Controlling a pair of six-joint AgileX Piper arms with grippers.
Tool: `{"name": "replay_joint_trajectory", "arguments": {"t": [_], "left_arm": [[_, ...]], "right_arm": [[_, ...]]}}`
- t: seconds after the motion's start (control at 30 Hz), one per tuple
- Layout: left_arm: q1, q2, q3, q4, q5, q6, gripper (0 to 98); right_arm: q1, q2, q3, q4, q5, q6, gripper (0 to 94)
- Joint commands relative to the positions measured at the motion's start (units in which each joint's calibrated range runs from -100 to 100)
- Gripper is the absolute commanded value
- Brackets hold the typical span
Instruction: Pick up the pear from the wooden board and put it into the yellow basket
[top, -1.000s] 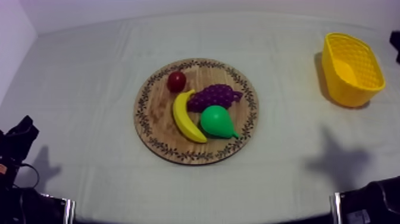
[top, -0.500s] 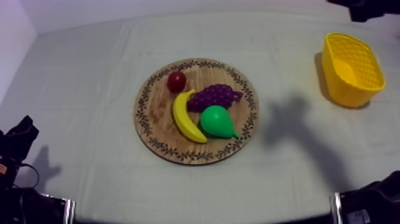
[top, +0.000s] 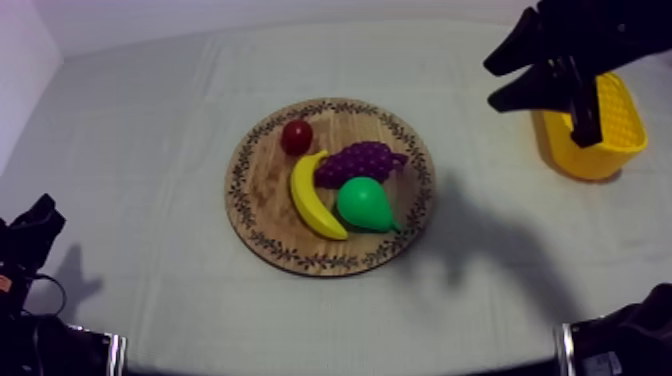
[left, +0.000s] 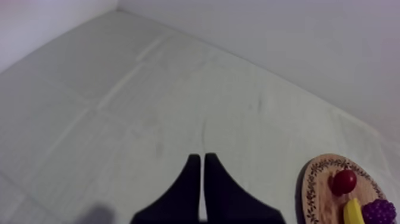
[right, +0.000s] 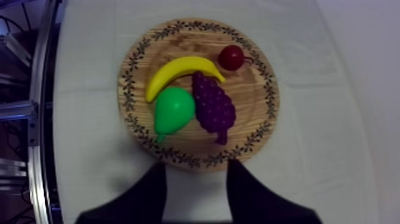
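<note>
Right end effector (right: 196, 165), fingers (right: 149, 196) apart, short of pear (right: 172, 110) on board (right: 253, 101).

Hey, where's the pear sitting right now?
In the top view the pear lies on the round wooden board, on its right-hand part toward the yellow basket, next to the banana and the bunch of grapes.

Looking down on a round wooden board (right: 253, 89): green pear (right: 173, 109) pressed against banana (right: 178, 72) and bunch of grapes (right: 213, 107), small red fruit (right: 231, 57) by the patterned rim. Black fingers of the right gripper (right: 196, 170) spread apart (nothing between them), off to the side of the board.
</note>
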Motion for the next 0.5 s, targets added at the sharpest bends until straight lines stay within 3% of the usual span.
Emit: {"name": "replay_joint_trajectory", "arguments": {"t": [0.0,0.23,0.47], "left_arm": [[0.0,0.0,0.0,0.0,0.0,0.0,0.1],[0.0,0.0,0.0,0.0,0.0,0.0,0.1],[0.0,0.0,0.0,0.0,0.0,0.0,0.1]], "right_arm": [[0.1,0.3,1.4,-0.7,-0.1,-0.1,43.2],[-0.2,1.7,5.2,-0.4,-5.6,-3.5,55.0],[-4.7,5.7,7.5,4.4,-16.5,-11.0,64.6]]}}
